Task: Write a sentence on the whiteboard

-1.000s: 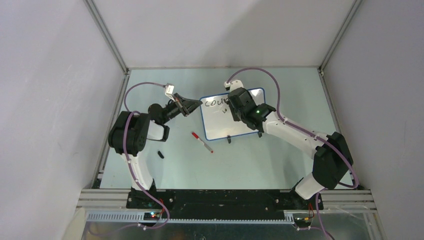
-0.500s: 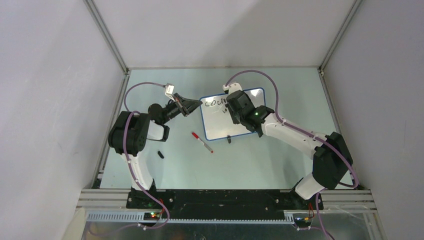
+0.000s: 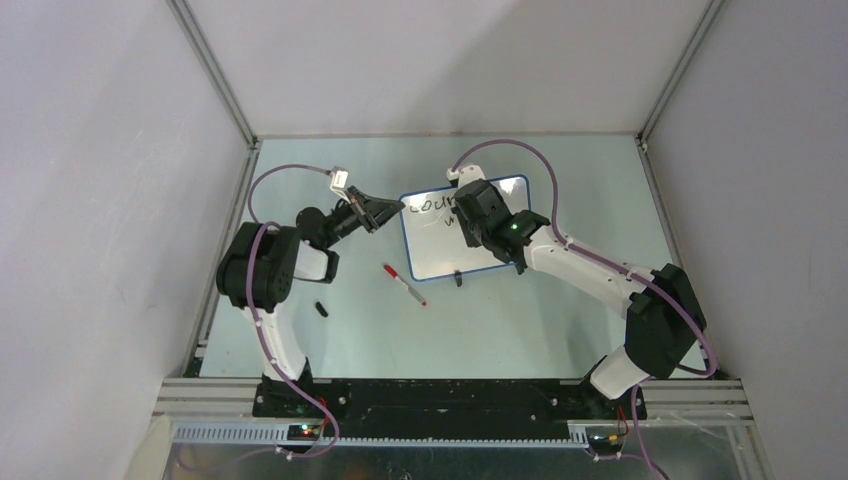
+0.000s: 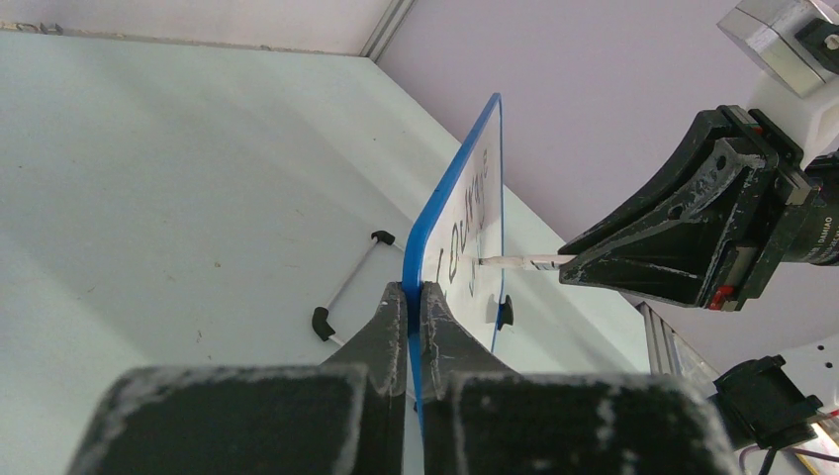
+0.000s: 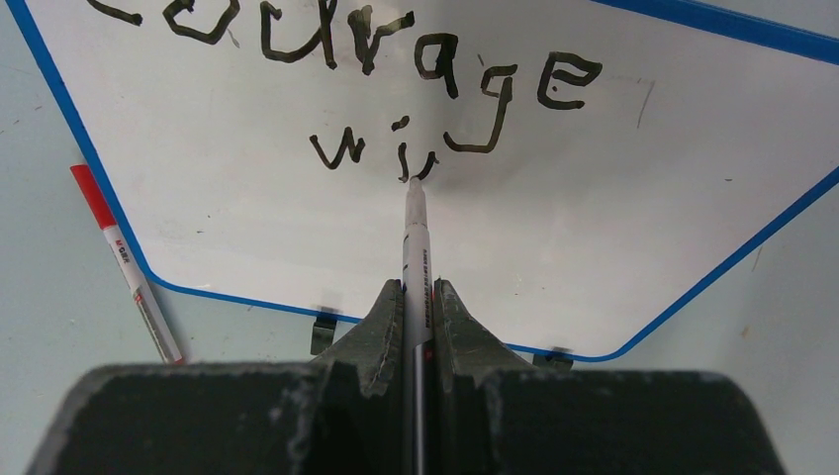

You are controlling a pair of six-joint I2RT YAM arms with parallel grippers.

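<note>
Tabletop (image 3: 500,330) unchanged; right hand (image 5: 417,292)'s marker (image 5: 417,237) has shifted slightly on whiteboard (image 5: 613,228).

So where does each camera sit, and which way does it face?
Top: overhead, behind, facing down at the table; left arm, right arm show.
Left wrist: looks past the left hand, shut on the whiteboard edge.
Right wrist: looks past the right hand and marker at the sentence.
Both wrist views share whiteboard and marker.
</note>
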